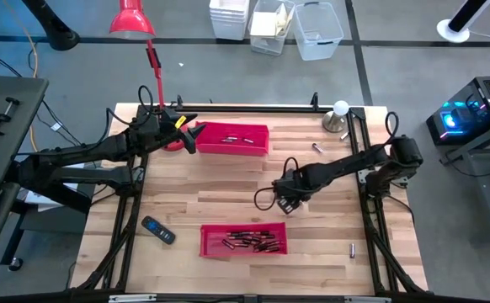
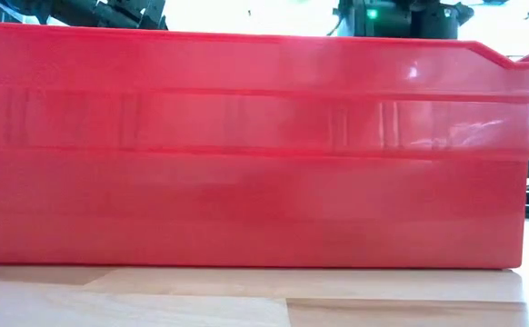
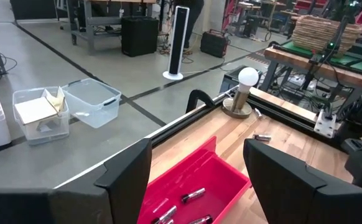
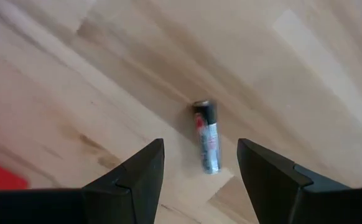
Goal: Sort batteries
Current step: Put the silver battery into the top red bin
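Your right end effector (image 4: 199, 165) is hovering part open over a loose battery (image 4: 207, 137) on the worktop (image 4: 75, 74), lining up to straddle it; your left end effector (image 3: 196, 171), also part open, is waiting above the far red tray (image 3: 221, 177).

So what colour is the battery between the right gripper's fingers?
Battery: silvery with black end, red marking; right wrist view.

The tabletop (image 1: 228, 185) carries two red trays: the far tray (image 1: 232, 138) and the near tray (image 1: 243, 239), both containing batteries (image 1: 249, 242). The left pincer (image 1: 190, 137) is positioned at the far tray's left end; the right pincer (image 1: 284, 200) hovers over bare wood between the trays. A black handset (image 1: 157, 230) lies left of the near tray.
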Controlling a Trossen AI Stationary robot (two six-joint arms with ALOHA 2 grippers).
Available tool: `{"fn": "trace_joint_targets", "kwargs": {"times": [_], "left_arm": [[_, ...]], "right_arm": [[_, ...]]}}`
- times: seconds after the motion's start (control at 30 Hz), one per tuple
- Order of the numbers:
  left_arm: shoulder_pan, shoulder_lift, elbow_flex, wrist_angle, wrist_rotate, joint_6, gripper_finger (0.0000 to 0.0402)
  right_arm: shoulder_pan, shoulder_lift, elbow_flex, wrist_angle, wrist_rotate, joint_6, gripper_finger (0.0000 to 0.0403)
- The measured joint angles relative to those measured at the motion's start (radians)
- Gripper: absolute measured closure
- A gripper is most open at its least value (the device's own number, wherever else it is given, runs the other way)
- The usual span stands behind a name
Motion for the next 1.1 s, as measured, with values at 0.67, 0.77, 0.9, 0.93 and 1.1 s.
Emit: {"fn": "trace_joint_targets", "kwargs": {"times": [0.67, 0.77, 0.9, 0.93, 1.1], "left_arm": [[0.0, 0.0, 0.0, -0.01, 0.0, 0.017, 0.0154], [0.0, 0.0, 0.0, -0.018, 0.0, 0.026, 0.0154], [0.0, 0.0, 0.0, -0.018, 0.0, 0.027, 0.0154], [0.0, 0.0, 0.0, -0.018, 0.0, 0.027, 0.0154], [0.011, 0.005, 0.0, -0.015, 0.0, 0.052, 0.0154]], "right_arm": [[-0.004, -0.004, -0.176, 0.16, -0.019, -0.025, 0.0275], [-0.003, -0.012, -0.178, 0.15, 0.013, -0.034, 0.0348], [-0.011, -0.055, -0.155, 0.173, 0.151, -0.02, 0.037], [-0.022, -0.076, -0.138, 0.172, 0.181, -0.015, 0.0368], [-0.145, -0.112, -0.041, 0.324, 0.289, -0.099, 0.0368]]}}
